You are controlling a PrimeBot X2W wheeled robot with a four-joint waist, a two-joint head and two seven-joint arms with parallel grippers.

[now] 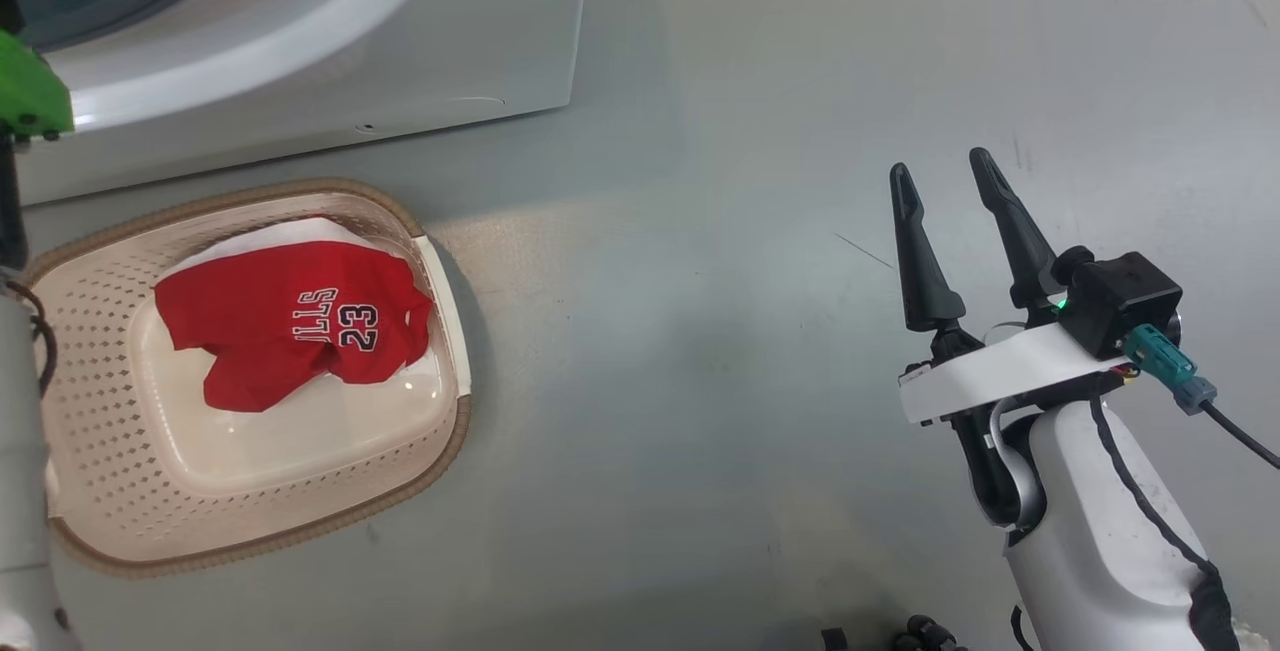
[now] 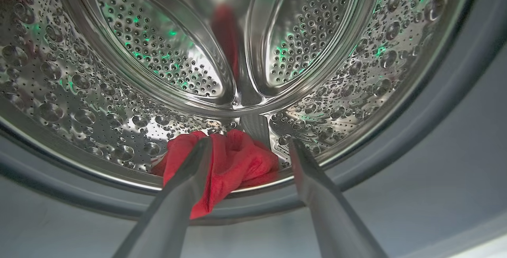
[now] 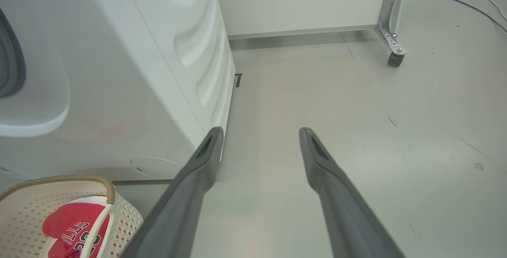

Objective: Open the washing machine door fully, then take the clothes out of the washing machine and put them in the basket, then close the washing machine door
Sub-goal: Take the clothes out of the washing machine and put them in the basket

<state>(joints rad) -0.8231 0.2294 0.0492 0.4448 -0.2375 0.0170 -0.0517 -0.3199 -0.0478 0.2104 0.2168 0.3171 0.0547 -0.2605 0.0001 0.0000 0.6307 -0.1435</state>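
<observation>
Left claw (image 2: 249,143) spread wide at drum lip (image 2: 91,167), framing the remaining red cloth (image 2: 233,163) for pickup. Right claw (image 1: 940,166) released, idle. Jersey (image 1: 290,321) already in basket (image 1: 250,543).

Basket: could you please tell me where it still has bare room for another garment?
The basket has bare floor along its near side, between the red jersey and the near rim. It is crowded toward the far right, where the jersey lies over white cloth.
</observation>
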